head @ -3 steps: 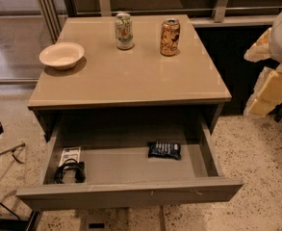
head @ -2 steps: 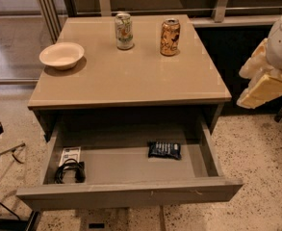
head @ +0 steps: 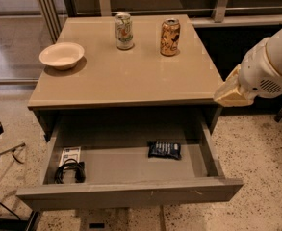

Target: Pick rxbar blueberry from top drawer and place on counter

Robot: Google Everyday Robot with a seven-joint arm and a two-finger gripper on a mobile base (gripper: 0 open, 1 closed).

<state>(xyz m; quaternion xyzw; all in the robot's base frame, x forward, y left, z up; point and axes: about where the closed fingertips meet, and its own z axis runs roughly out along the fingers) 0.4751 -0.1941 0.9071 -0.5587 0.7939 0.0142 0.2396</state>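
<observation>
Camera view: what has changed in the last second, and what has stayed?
The gripper moved left and down; it is now beside the counter's front right corner. The bar lies in the open drawer as before; green can, orange can, bowl, cable and card stayed.

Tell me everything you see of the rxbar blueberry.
The rxbar blueberry is a small flat bar in a dark navy wrapper with pale lettering, lying flat on the floor of the open top drawer, right of centre, nothing else touching it. The end effector hangs above, beside the right edge of the counter.
</observation>
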